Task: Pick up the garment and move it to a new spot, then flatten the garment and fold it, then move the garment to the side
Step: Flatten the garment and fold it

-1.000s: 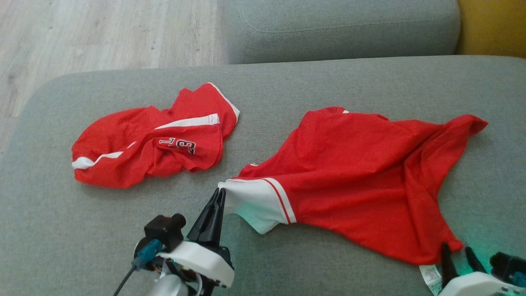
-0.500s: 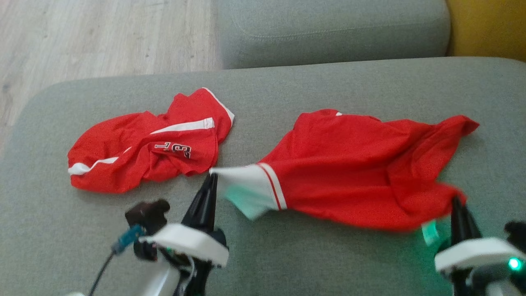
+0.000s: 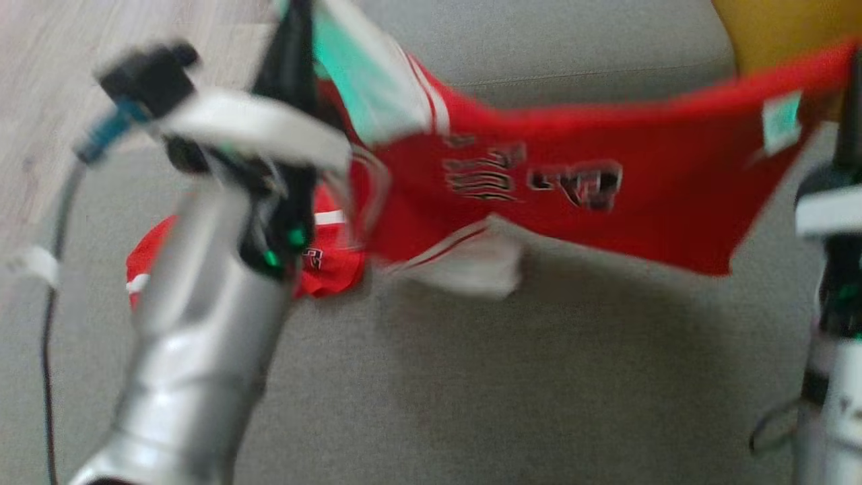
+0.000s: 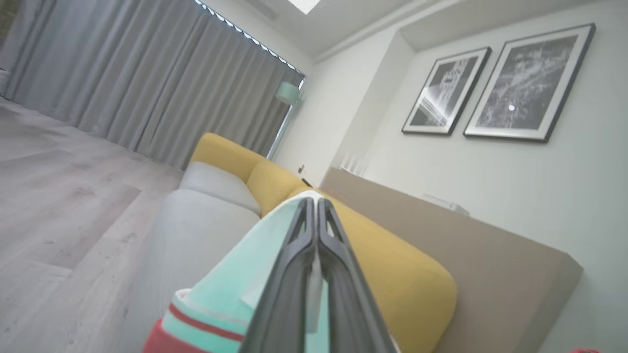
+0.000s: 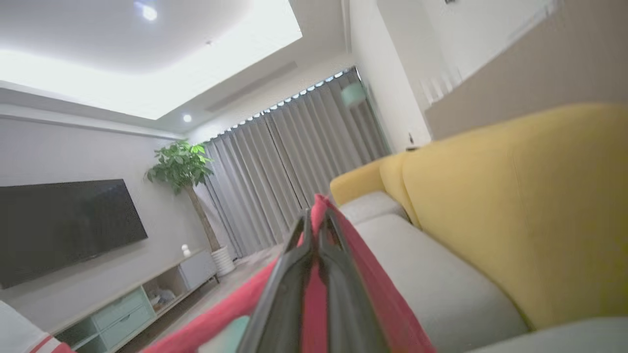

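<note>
- Above the grey sofa seat point(image 3: 539, 377), the red garment point(image 3: 606, 202) hangs in the air, stretched sideways between both hands and not touching the cushion.
- Left hand point(image 4: 314, 206): fingers pressed together, pinching the white sleeve hem with the red stripe.
- Right hand point(image 5: 314, 220): fingers pressed together, pinching a red edge of the garment near the pale label point(image 3: 781, 121).
- Step, as I judge it: first one, pick up and move to a new spot. The pickup looks done and the carry is in hand; flattening, folding and moving aside are not yet done.
- Next move calls for: both hands travelling together so the cloth stays taut, then lowering it onto bare sofa, well apart from the second red garment point(image 3: 330, 266), with the sagging lower edge landing first so it lies flat.
- Risk guess: if one pinch slips, the cloth will bunch.
- Hard to see: the head view is motion-blurred, and the dark print on the garment is unreadable.
- Cut off: the right hand sits at the right edge of the head view, the left fingertips at its top edge.
- Hidden: the left arm point(image 3: 195, 350) covers much of the second red garment, so its outline can't be told.
- The yellow cushion point(image 3: 761, 27) is partly behind the raised cloth.
</note>
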